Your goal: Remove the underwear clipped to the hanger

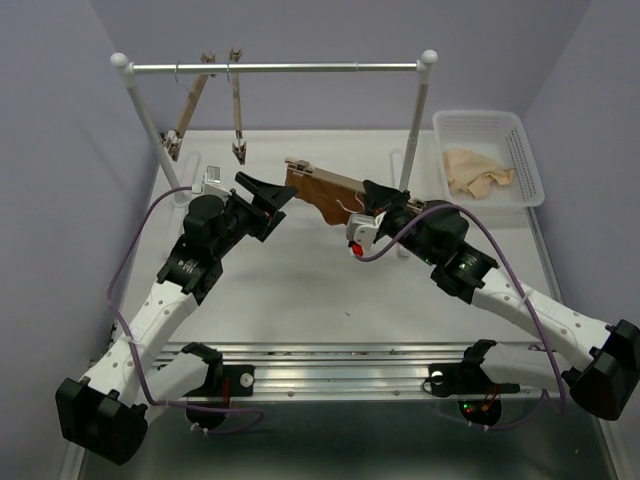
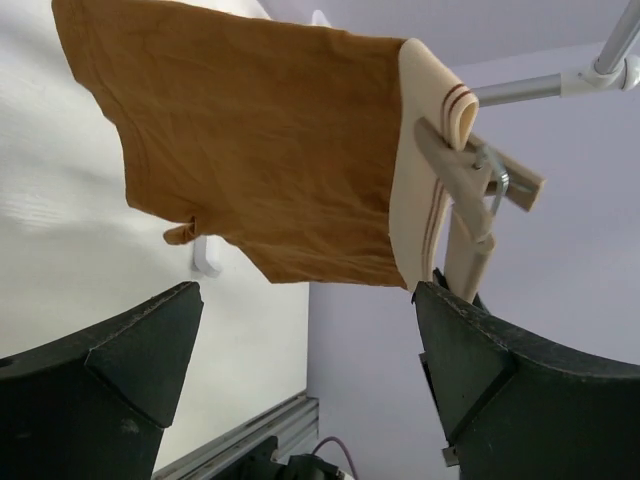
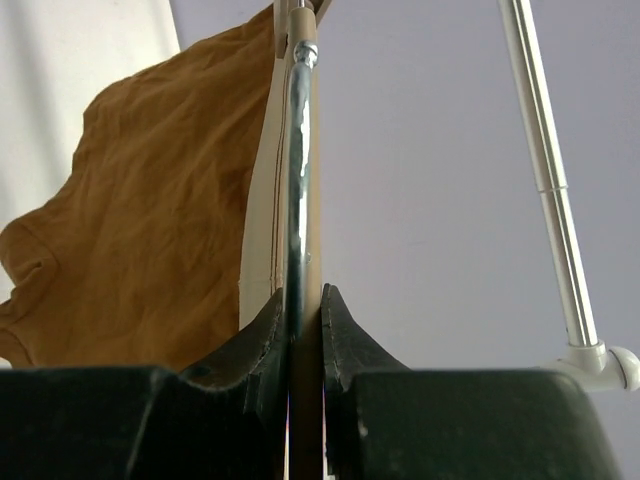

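Rust-brown fabric marks the underwear [image 2: 250,150], which hangs in the air above the table [image 1: 300,290] with its cream waistband [image 2: 425,130] caught in a wooden clip [image 2: 462,172] on the hanger [image 3: 299,180].

Position relative to the fingers:
- The right gripper [image 3: 300,300] has its fingers [image 3: 262,340] pressed together on the hanger bar. The fabric drapes just beside them and is not in their grip.
- The left gripper [image 2: 305,295] has its fingers [image 2: 130,350] spread wide. The side edge of the underwear lies ahead of the gap, near but apart from both fingers.

Step in hand, as judged: the left gripper takes hold of the fabric while the right holds the hanger steady.

Recommended procedure:
1. Advance the left gripper until the fabric sits well inside the gap.
2. Take the grip close to the waistband, beside the clip, so the pull acts on the clamped edge and does not only stretch the cloth.
3. Pull away from the mouth of the clip. Other clips are visible on the empty hangers.

A rack [image 1: 280,68] stands behind, and a basket [image 1: 525,160] sits at the right.
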